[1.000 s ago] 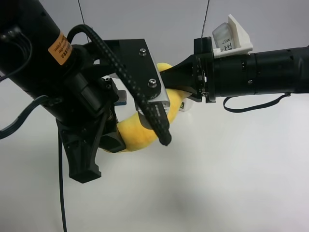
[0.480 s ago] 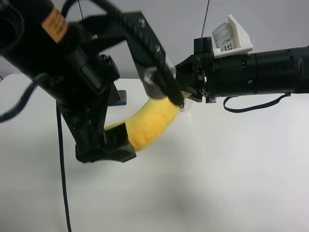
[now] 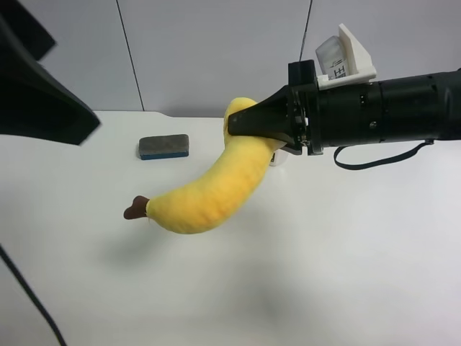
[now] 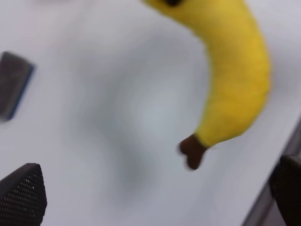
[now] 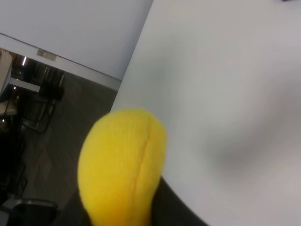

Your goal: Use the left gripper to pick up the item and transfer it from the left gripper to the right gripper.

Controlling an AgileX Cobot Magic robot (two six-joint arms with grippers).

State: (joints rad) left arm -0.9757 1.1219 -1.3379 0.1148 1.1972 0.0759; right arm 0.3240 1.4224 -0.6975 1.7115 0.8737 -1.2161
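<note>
A yellow plush banana (image 3: 209,191) with a brown stem tip hangs in the air above the white table (image 3: 338,259). My right gripper (image 3: 248,124), on the arm at the exterior high view's right, is shut on the banana's upper end. The banana fills the lower left of the right wrist view (image 5: 122,165). My left gripper (image 4: 155,197) is open and empty, well back from the banana (image 4: 235,70); its dark fingertips (image 4: 21,195) show at the frame corners. Only a dark part of the left arm (image 3: 36,94) shows in the exterior high view.
A grey eraser block with a blue base (image 3: 163,146) lies on the table behind the banana; it also shows in the left wrist view (image 4: 14,84). A grey wall (image 3: 202,50) stands behind the table.
The left gripper has let go of the banana and the left arm has pulled away up and to the exterior high view's left. The right gripper still holds the banana, which now hangs freely.
</note>
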